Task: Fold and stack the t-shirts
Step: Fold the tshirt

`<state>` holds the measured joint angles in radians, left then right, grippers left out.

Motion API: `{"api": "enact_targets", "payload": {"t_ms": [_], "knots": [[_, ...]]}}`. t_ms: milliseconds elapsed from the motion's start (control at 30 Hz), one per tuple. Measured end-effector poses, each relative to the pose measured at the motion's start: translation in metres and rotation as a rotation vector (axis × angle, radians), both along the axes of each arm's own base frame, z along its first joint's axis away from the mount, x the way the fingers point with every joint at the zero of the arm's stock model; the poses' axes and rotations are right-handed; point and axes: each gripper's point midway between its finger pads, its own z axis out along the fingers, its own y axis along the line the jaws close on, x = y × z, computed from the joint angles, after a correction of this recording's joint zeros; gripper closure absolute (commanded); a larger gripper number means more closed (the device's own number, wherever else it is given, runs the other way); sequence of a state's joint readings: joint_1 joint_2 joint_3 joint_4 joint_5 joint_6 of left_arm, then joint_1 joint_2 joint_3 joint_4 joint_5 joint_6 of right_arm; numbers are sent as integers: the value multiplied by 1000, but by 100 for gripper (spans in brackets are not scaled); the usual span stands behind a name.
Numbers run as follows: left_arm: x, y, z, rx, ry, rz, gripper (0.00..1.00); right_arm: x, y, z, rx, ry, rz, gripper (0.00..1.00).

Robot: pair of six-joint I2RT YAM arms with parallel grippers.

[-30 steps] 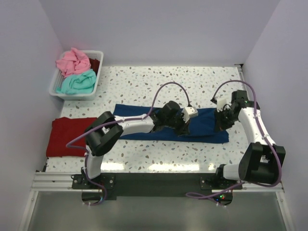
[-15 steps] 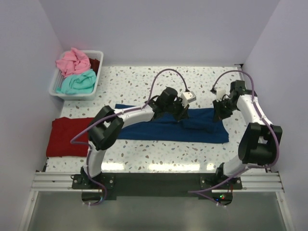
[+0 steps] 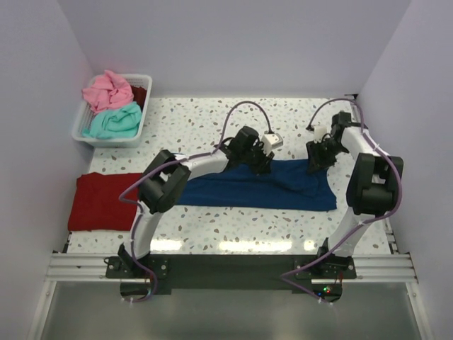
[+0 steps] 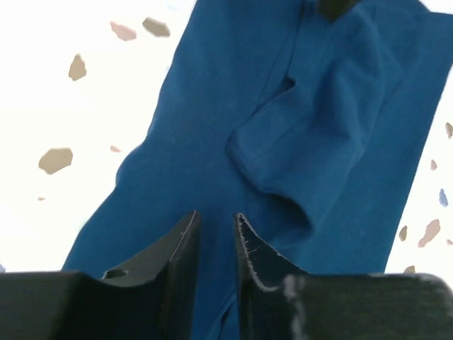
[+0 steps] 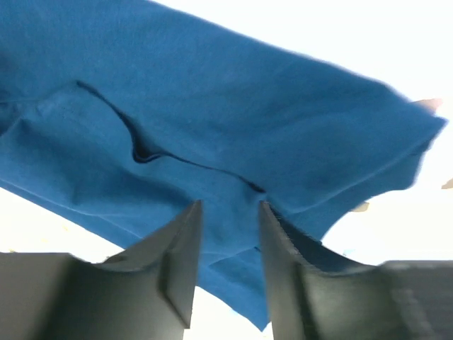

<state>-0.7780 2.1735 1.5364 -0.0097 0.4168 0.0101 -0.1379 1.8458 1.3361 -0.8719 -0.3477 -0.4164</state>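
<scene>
The navy blue t-shirt (image 3: 226, 188) lies as a long folded strip across the middle of the table, and its print does not show. My left gripper (image 3: 260, 163) is at its far edge near the middle. In the left wrist view its jaws (image 4: 216, 216) stand narrowly apart with navy cloth (image 4: 318, 142) running between them. My right gripper (image 3: 316, 159) is at the shirt's far right end, and its jaws (image 5: 228, 205) stand apart over the navy cloth (image 5: 248, 120). A dark red t-shirt (image 3: 99, 202) lies folded at the left.
A white basket (image 3: 76, 129) at the far left holds the pink t-shirt (image 3: 106, 91), the teal t-shirt (image 3: 113, 122) and a bit of dark red cloth (image 3: 139, 94). Walls close in the left, right and far sides.
Both grippers have moved away from the arm bases, from over the shirt's near part to its far edge. The arms are stretched out further. The shirt's outline has barely shifted.
</scene>
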Motion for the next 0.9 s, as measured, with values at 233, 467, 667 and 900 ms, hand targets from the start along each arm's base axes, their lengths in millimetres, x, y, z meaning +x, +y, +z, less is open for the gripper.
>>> {"api": "enact_targets", "payload": {"t_ms": [233, 467, 667, 900], "knots": [[-6, 60, 8, 80, 32, 8, 51, 9, -4, 23, -29, -64, -8, 60], [20, 136, 42, 128, -27, 87, 60, 2, 19, 39, -35, -94, 46, 69], [26, 174, 14, 261, -7, 127, 64, -11, 34, 16, -61, -13, 80, 71], [4, 207, -29, 398, 55, 116, 69, -26, 29, -16, -106, 77, 79, 71]]}}
